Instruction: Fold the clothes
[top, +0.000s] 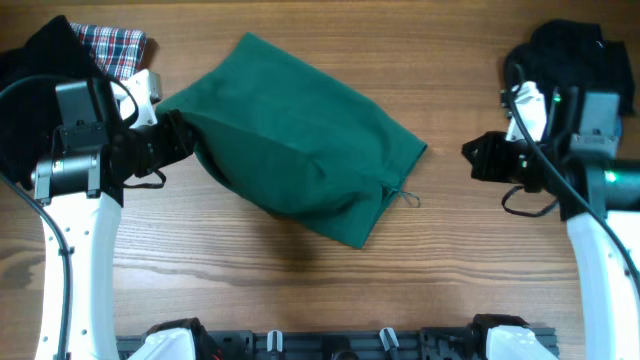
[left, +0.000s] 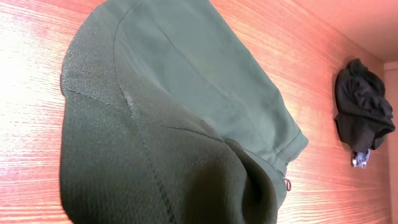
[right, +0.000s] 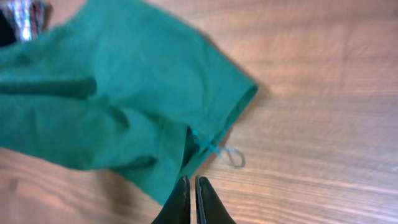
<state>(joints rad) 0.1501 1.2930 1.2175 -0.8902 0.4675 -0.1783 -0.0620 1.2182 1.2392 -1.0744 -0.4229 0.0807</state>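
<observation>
**Left fingers clamped on the green garment, right fingers together and empty**

On the overhead feed I see the left gripper (top: 182, 135) with its fingers closed on the left edge of the large plain dark-green fabric garment (top: 300, 140). The cloth bunches into folds where it meets them. My left wrist camera shows no fingers at all. Green fabric fills the lower part of that view right up to the lens.

The right gripper (top: 468, 152) has its fingers (right: 205, 202) pressed almost together, with only a thin slit between them, and nothing is held. From overhead it sits off the garment's right edge with bare wood between the two. On the right wrist feed the tips point at the garment's near-right corner, and I cannot tell their height above the wood.

The garment lies across the middle of the wooden table (top: 300, 290), slanting from the far-left down toward the near-right. Its left end is gathered at the left gripper. A thin cord (top: 405, 195) ends in a small loop that trails onto the wood from the right hem, between the garment and the right gripper.

A red-blue plaid cloth (top: 115, 45) sits at the far-left corner, beside the left arm. A crumpled black knitted garment (top: 575, 50) lies at the far-right corner, behind the right arm.
</observation>
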